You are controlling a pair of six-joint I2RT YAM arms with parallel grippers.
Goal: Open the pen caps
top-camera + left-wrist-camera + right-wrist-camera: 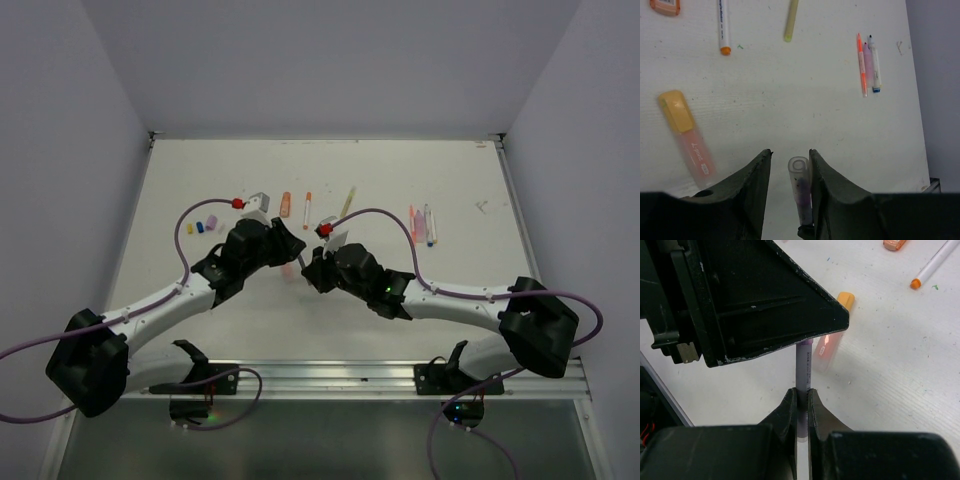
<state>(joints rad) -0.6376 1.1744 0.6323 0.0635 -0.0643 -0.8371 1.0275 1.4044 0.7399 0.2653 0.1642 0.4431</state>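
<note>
Two tools meet: my right tool [801,392] pinches the lilac pen [804,365]; my left tool [790,153], spread, straddles its cap [799,172]. Three pens [867,65] lie near the counter [815,110]'s right edge.

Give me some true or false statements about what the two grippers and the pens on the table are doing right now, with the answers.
1. The right gripper is shut on a lilac pen. True.
2. The left gripper is clamped tight on that pen from both sides. False: its jaws straddle the pen's end, but one finger stands clear of it with a gap showing.
3. Three pens lie close together, side by side, on the table. True.
4. The pink highlighter is held in a gripper. False: it lies flat on the table, beside the left gripper and outside its jaws.
</note>
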